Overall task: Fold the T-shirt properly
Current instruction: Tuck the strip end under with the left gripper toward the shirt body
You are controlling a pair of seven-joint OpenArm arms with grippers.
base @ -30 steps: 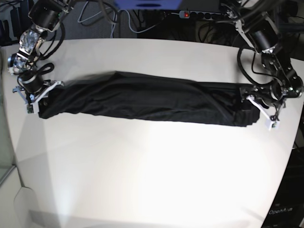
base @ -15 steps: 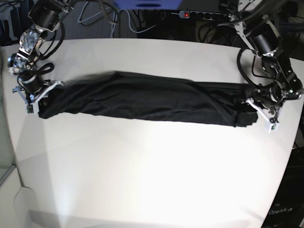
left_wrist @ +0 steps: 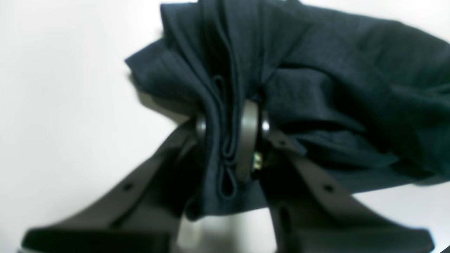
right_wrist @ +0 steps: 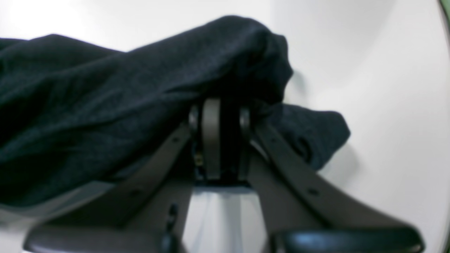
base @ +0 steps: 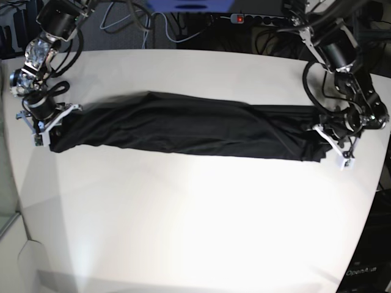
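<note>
The black T-shirt lies folded into a long narrow band across the white table, reaching from one arm to the other. At the band's right end in the base view, my left gripper is shut on the T-shirt; the left wrist view shows several folded layers of the T-shirt pinched between the pads of the left gripper. At the band's other end my right gripper is shut on the T-shirt. In the right wrist view the T-shirt drapes over the closed right gripper.
Black cables and a power strip lie behind the table's far edge. The table's curved right edge runs close to the left arm. Bare white tabletop spreads in front of the shirt.
My left gripper has closed from wide open onto the shirt's right end and shifted slightly inward. The right gripper and the shirt's left end have stayed put.
</note>
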